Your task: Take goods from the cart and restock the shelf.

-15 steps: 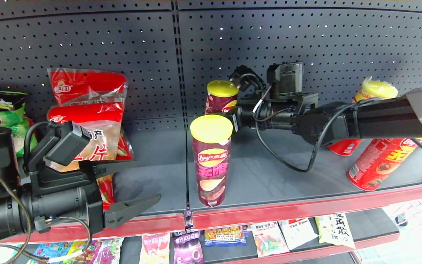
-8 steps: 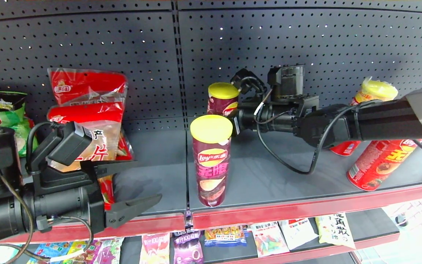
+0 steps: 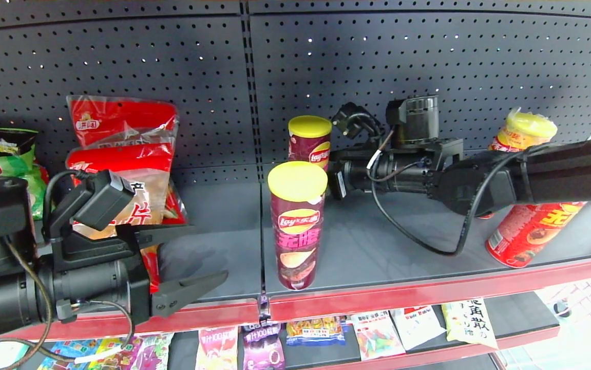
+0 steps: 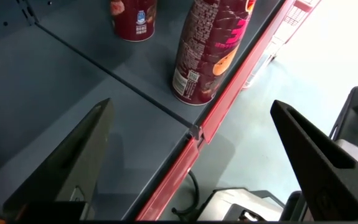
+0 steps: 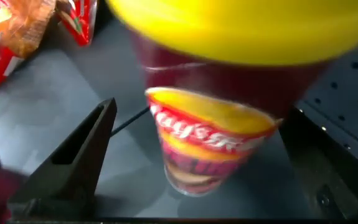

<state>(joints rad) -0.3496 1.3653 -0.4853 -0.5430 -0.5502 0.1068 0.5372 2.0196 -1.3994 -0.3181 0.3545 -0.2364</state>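
The rear maroon can (image 3: 309, 141), yellow-lidded, stands upright deep on the shelf (image 3: 377, 241), close to the pegboard back (image 3: 377, 61). It sits between the fingers of my right end effector (image 5: 200, 109). Those fingers are spread wide, one on each side of the can, and I see a gap on both sides, so nothing is gripped. Just forward of that end effector, toward the shelf's red front lip, the front maroon can (image 3: 297, 226) stands upright, and its lid hides the fingertips from the head camera. Farther back along the right arm, a red can (image 3: 531, 231) leans near the lip. Another yellow-lidded can (image 3: 523, 131) stands behind the arm by the pegboard. My left end effector (image 3: 208, 253) hangs at the front lip with its fingers apart and nothing between them. The front maroon can is off beyond its fingertips on its right. Red snack bags (image 3: 120, 154) stand just behind the left end effector, with a green bag (image 3: 2, 154) farther out on its left. Small packets (image 3: 377, 334) line the lower shelf beneath both.
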